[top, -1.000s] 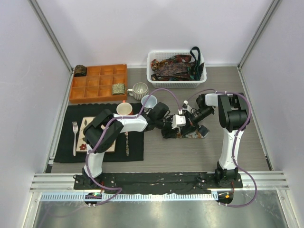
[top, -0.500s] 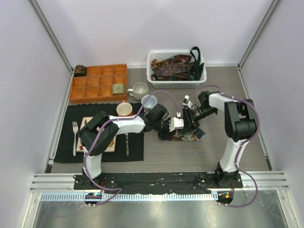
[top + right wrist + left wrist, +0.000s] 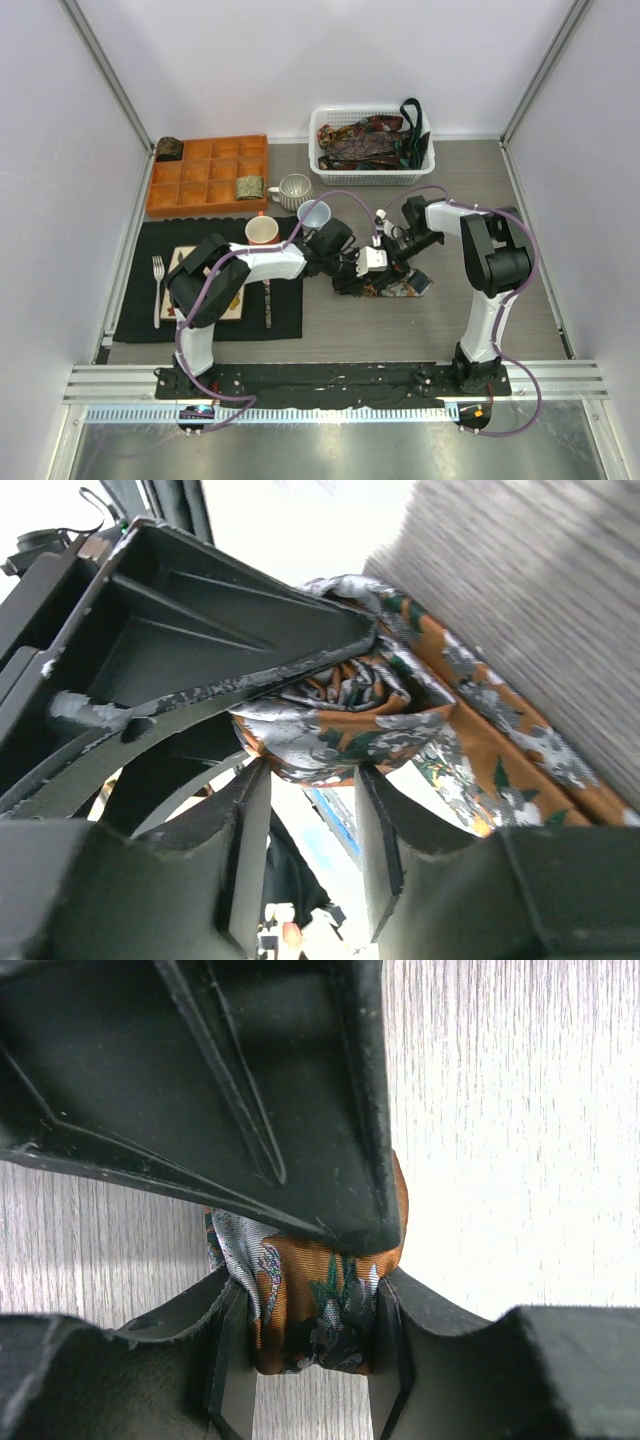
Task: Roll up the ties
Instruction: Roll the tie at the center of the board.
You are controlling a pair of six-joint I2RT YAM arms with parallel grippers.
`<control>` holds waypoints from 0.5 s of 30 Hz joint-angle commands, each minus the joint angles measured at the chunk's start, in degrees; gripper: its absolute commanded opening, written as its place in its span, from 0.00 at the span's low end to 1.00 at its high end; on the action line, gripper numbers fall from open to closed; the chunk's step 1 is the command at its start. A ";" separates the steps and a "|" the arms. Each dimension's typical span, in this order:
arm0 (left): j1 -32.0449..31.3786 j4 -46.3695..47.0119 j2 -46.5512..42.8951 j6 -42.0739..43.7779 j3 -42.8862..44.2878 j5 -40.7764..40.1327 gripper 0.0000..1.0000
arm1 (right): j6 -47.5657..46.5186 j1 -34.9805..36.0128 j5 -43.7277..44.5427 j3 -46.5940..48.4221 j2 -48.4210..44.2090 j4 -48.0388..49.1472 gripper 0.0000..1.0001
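A lab cell: white panel walls (image 3: 300, 60), aluminium framing (image 3: 112, 72).

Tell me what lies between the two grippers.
The partly rolled orange tie: the left gripper clamps its coil and the right gripper meets it at the fingertips. Both wrist views show it.

No writing can be read in any view: the tie (image 3: 310, 1320) at the table's middle bears only woven leaf figures, and the white basket (image 3: 370, 177) at the far edge and the orange tray (image 3: 205, 172) near the far left corner show no legible label, brand or number.
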 commanded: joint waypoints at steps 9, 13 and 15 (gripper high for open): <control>-0.21 -7.45 0.68 0.92 0.02 -0.46 0.31 | 2.95 -1.83 3.66 3.14 1.28 6.67 0.38; -0.29 -7.81 0.50 1.27 0.37 -0.46 0.40 | 1.90 -1.83 4.01 2.88 3.38 6.15 0.22; -0.03 -6.76 -0.37 1.09 0.20 -0.46 0.48 | 0.41 -2.09 5.24 2.62 4.27 5.01 0.05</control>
